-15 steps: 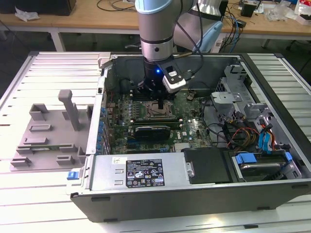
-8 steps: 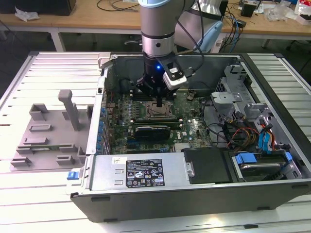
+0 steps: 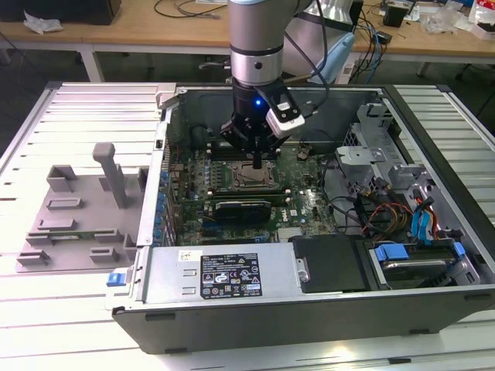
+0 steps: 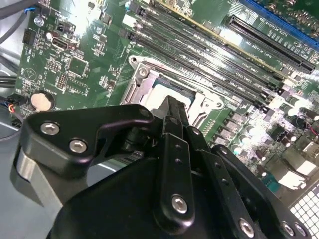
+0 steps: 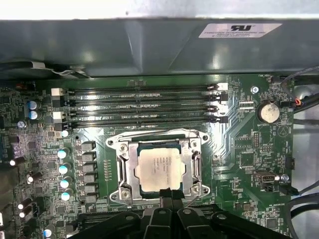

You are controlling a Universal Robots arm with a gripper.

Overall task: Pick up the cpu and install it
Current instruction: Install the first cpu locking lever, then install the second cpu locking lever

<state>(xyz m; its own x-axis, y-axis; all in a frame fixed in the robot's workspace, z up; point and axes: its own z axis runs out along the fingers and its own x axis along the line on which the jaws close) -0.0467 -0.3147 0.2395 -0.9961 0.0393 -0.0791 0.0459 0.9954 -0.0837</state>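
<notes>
Pale silver, the cpu [image 5: 159, 170] lies flat inside its socket frame [image 5: 158, 168], apparently seated. The gripper [image 5: 170, 194] hangs just above it, jaws closed on nothing.

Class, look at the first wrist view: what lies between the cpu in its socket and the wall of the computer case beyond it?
Four long memory slots run side by side on the green board between the cpu and the case wall.

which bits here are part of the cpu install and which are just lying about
In the job:
- pale silver square cpu, sitting in the socket
- dark socket frame with metal bracket
- black robot hand, hanging above the socket

Lying about:
- grey plastic fixture beside the case
- round silver coin battery
- black memory slots
</notes>
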